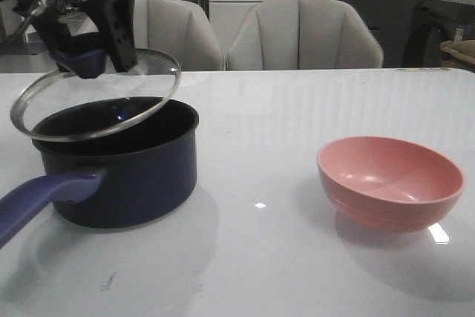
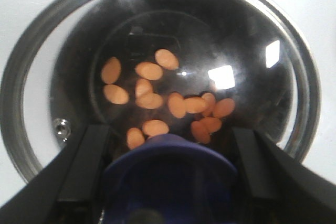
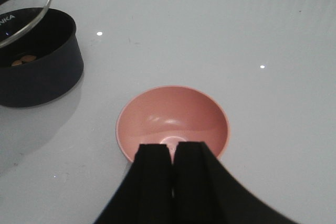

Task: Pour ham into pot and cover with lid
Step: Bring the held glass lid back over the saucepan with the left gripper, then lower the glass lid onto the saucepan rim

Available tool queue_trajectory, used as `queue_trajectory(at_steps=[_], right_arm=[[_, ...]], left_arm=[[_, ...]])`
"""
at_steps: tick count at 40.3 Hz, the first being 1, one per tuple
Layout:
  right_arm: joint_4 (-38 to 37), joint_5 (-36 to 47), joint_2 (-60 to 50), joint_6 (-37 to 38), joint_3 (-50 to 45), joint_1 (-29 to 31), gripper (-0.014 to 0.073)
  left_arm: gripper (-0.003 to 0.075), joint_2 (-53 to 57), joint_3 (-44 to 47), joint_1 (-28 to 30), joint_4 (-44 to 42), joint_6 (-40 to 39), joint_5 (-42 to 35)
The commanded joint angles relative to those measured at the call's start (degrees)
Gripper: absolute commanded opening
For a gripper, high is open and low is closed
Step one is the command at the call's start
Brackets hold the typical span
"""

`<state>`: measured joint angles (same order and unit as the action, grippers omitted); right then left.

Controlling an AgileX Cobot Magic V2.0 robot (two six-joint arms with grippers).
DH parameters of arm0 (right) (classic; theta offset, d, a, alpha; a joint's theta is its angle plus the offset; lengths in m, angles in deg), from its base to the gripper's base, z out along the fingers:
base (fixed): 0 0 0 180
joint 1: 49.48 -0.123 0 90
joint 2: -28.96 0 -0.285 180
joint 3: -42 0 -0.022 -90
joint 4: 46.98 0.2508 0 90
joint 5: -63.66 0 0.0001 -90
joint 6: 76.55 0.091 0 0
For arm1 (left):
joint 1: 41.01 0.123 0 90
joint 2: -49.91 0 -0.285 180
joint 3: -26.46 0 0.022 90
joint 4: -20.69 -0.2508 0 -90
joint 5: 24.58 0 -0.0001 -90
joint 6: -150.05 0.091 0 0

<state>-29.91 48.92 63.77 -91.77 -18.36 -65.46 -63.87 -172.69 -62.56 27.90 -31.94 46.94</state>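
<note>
Left gripper clamped the lid by its knob, tilted over the pot; ham lay inside. Right gripper, fingers together and empty, hung well away from the bowl.

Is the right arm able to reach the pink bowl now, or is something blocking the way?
Probably yes. The right gripper hangs high up, well away from the empty pink bowl, jaws closed, with nothing between them. The pot and bowl stand well apart.
</note>
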Motion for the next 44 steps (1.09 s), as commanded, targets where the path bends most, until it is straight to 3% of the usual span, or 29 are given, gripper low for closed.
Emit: queue_trajectory(at_steps=[1, 20, 44], right_arm=[[0.4, 4.4, 0.2, -0.4, 1.6, -0.1, 0.0149], [0.4, 4.4, 0.2, -0.4, 1.6, -0.1, 0.0149], [0.4, 4.4, 0.2, -0.4, 1.6, -0.1, 0.0149]], left_arm=[[0.0205, 1.8, -2.1, -1.7, 1.0, -0.1, 2.2], [0.021, 0.0, -2.1, -2.4, -3.9, -2.2, 2.2], [0.0211, 0.0, -5.8, -1.7, -2.3, -2.2, 2.3]])
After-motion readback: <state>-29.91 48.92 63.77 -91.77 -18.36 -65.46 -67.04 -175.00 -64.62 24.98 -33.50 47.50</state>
